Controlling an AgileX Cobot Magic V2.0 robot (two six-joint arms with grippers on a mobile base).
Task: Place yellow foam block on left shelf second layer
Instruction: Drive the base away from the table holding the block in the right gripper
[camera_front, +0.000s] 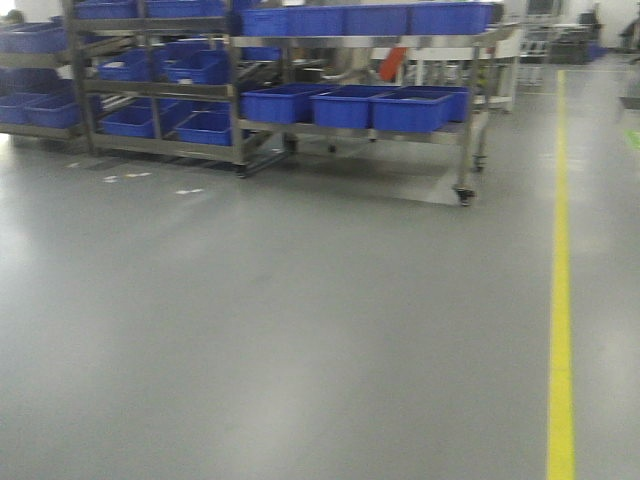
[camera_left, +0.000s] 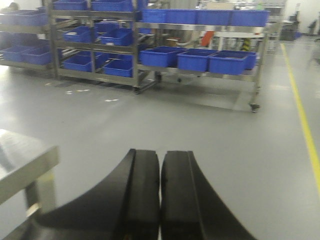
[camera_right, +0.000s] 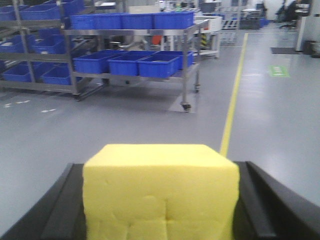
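Note:
In the right wrist view the yellow foam block (camera_right: 160, 190) fills the space between the two black fingers of my right gripper (camera_right: 160, 167), which is shut on it. Its faces are plain, with a few dents. My left gripper (camera_left: 160, 156) is shut, the pads pressed together with nothing between them, and it hangs above the grey floor. Far ahead on the left stands a metal shelf rack (camera_front: 160, 90) with several layers of blue bins. Neither gripper shows in the front view.
A wheeled steel cart (camera_front: 465, 130) with blue bins (camera_front: 350, 105) stands right of the rack. A yellow floor line (camera_front: 560, 300) runs along the right. A steel table corner (camera_left: 25, 160) lies close on the left of my left gripper. Grey floor stretches ahead to the racks.

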